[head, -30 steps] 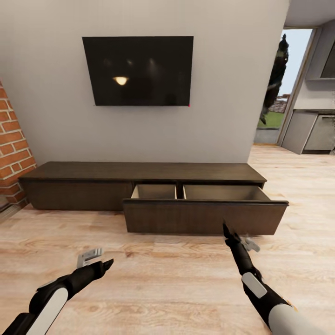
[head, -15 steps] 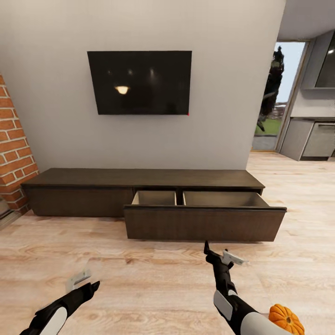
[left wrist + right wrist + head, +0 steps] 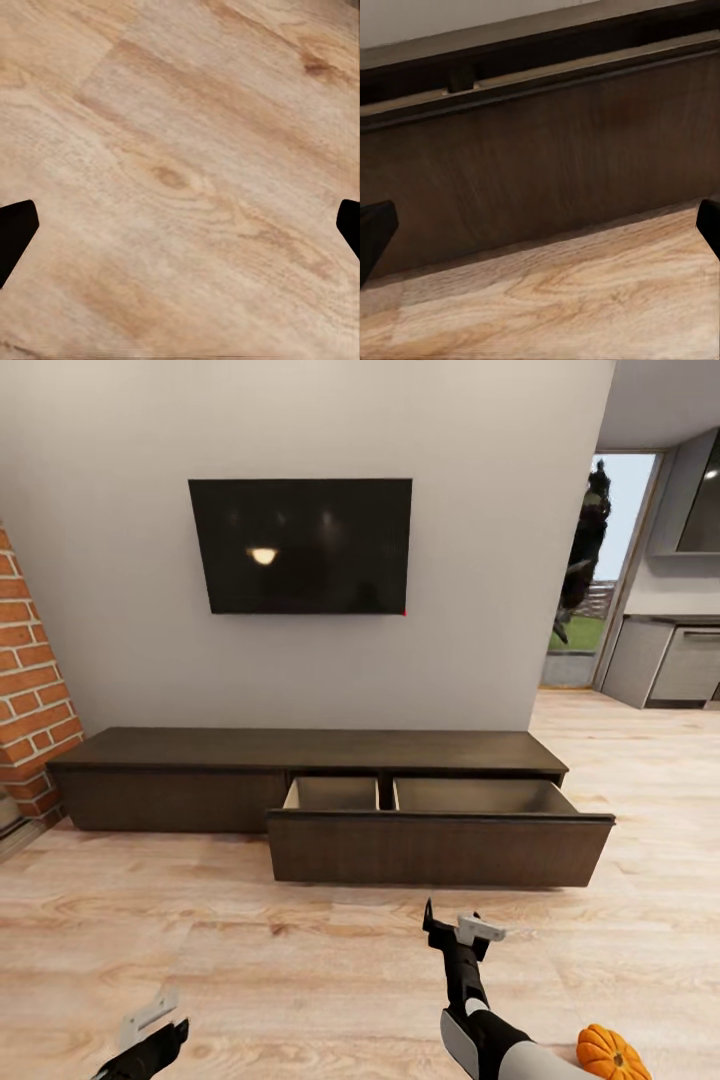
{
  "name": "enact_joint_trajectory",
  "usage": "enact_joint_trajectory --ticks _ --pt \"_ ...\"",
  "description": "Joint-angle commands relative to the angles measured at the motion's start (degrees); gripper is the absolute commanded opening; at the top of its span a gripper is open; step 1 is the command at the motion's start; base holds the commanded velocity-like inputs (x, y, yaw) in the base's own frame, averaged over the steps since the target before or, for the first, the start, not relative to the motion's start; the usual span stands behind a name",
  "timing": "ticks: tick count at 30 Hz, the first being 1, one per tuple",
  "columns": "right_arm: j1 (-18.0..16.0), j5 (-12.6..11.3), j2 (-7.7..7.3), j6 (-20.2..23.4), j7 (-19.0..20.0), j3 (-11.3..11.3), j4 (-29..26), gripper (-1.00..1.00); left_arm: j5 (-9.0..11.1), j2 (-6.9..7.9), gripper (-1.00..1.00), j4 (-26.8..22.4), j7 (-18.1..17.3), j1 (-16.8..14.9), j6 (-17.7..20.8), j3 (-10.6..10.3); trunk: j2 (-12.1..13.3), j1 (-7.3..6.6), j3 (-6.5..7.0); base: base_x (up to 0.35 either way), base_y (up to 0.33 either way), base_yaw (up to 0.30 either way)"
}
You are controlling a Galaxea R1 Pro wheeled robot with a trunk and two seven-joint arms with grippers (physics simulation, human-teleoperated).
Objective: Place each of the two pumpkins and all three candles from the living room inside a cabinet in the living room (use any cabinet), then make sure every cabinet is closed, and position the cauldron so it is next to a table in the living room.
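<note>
At five o'clock behind my right gripper (image 3: 455,928), a pumpkin (image 3: 610,1052) is sitting, nearer this arm. Both grippers' fingers are standing apart, empty; the open drawer (image 3: 440,848) is lying at twelve.

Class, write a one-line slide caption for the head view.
Open drawer of the long dark cabinet beneath a wall TV; pumpkin on the floor.

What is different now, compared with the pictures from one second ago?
The camera drew back, bringing a pumpkin on the floor into sight at lower right. Both arms pulled back toward the robot; the right gripper no longer nears the open drawer. Nothing was grasped or released. The drawer stays open.
</note>
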Motion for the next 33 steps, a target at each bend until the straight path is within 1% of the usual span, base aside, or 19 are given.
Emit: enact_joint_trajectory --ticks 1,4,5,6,10,12,15,17,18,20,21,24,28,33 --pt "0.0 -0.6 0.02 0.1 0.0 0.4 0.4 1.00 0.4 -0.14 1.00 0.8 0.5 0.0 -0.3 -0.3 0.4 -0.24 0.13 0.000 0.000 0.000" --pt "0.0 -0.8 0.12 0.5 0.1 0.4 2.1 1.00 0.3 -0.51 1.00 3.3 0.4 0.0 -0.9 -0.3 1.6 -0.90 0.66 0.000 0.000 0.000" --pt "0.0 -0.9 0.55 0.4 0.1 0.3 4.6 1.00 0.1 -0.67 1.00 5.1 0.4 0.0 -1.0 -0.3 2.0 -1.12 0.84 0.000 0.000 0.000" --pt "0.0 -0.9 0.72 0.3 0.0 0.3 6.1 1.00 0.0 -0.71 1.00 5.6 0.3 0.0 -1.1 -0.3 2.4 -1.34 1.02 0.000 0.000 0.000" --pt "0.0 -0.9 0.79 0.3 0.0 0.2 7.4 1.00 -0.1 -0.75 1.00 6.0 0.3 0.0 -1.1 -0.3 4.0 -2.21 1.74 0.000 0.000 0.064" --pt "0.0 -0.9 0.48 0.3 0.0 0.1 7.9 1.00 -0.2 -0.75 1.00 6.3 0.3 0.0 -1.2 -0.4 4.8 -2.65 2.10 0.000 0.000 0.210" --pt "0.0 -0.9 -0.24 0.5 0.1 0.1 8.3 1.00 -1.6 -0.91 1.00 7.6 0.3 0.0 -1.2 -0.4 6.0 -3.31 2.64 0.000 0.000 0.260" --pt "0.0 -1.0 -0.86 0.6 0.1 0.2 8.4 1.00 -3.1 -1.71 1.00 8.0 0.3 0.0 -1.2 -0.4 6.8 -3.75 3.00 0.000 0.000 0.273" --pt "0.0 -1.0 -1.02 0.6 0.1 0.2 8.4 1.00 -4.0 -2.18 1.00 8.2 0.3 0.0 -1.5 -0.4 6.8 -3.75 3.00 0.000 0.000 0.277" --pt "0.0 -1.0 -1.20 0.7 0.1 0.2 8.4 1.00 -5.6 -2.74 1.00 8.3 0.3 0.0 -3.2 -0.3 6.8 -3.75 3.00 0.000 0.000 0.278" --pt "0.0 -1.0 -1.24 0.7 0.1 0.2 8.4 1.00 -6.0 -2.82 1.00 8.4 0.3 0.0 -4.1 -0.3 6.8 -3.75 3.00 0.000 0.000 0.275" --pt "0.0 -1.0 -1.34 0.4 0.1 0.2 8.5 1.00 -7.2 -3.16 1.00 9.0 0.3 0.0 -10.8 -0.2 6.8 -3.75 3.00 0.000 0.000 0.145" --pt "0.0 -1.0 -1.39 0.3 0.2 0.2 8.5 1.00 -7.5 -3.21 1.00 10.5 0.3 0.0 -12.3 -0.4 6.8 -3.75 3.00 0.000 0.000 -0.032" --pt "0.0 -1.0 -1.39 0.2 0.2 0.2 8.5 1.00 -7.6 -3.22 1.00 10.7 0.3 0.0 -12.4 -0.4 6.8 -3.75 3.00 0.000 0.000 -0.219"
